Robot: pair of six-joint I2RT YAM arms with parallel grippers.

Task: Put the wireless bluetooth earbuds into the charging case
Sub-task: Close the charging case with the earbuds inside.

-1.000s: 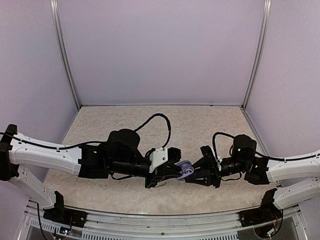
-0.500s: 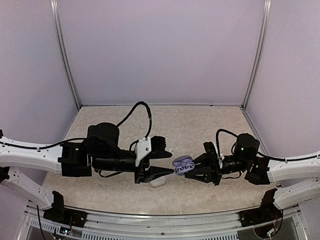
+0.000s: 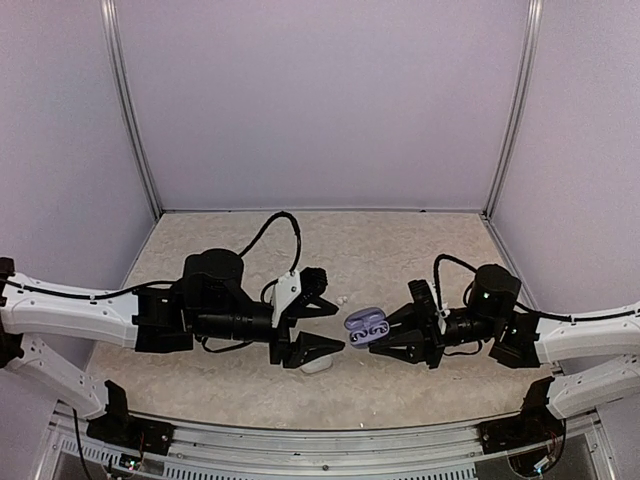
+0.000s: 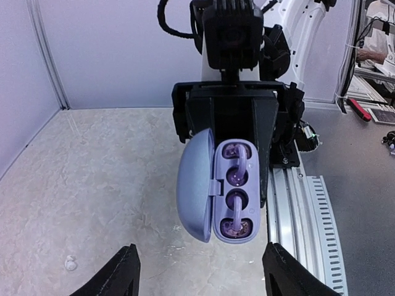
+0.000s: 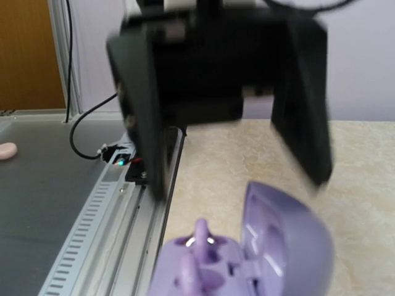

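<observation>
My right gripper (image 3: 381,337) is shut on an open lilac charging case (image 3: 366,325) and holds it above the table. In the left wrist view the case (image 4: 234,191) faces the camera with its lid (image 4: 194,185) swung left. Two lilac earbuds (image 4: 236,171) sit in its wells. The right wrist view shows the case (image 5: 216,268) close up, with two bud stems standing up. My left gripper (image 3: 328,323) is open and empty, a short way left of the case, and its fingertips (image 4: 123,271) show wide apart. One tiny cream-white earbud (image 4: 71,264) lies on the table (image 3: 340,298).
A white pebble-shaped case (image 3: 318,365) lies on the table, partly hidden under my left gripper's near finger. The table's metal front rail (image 4: 302,216) runs in front of the held case. White walls enclose the beige table (image 3: 400,250) on three sides.
My left gripper has drawn back to the left from the lilac case, where it was a second ago, and stands open. The right gripper has kept hold of the case, and the white case now shows.
</observation>
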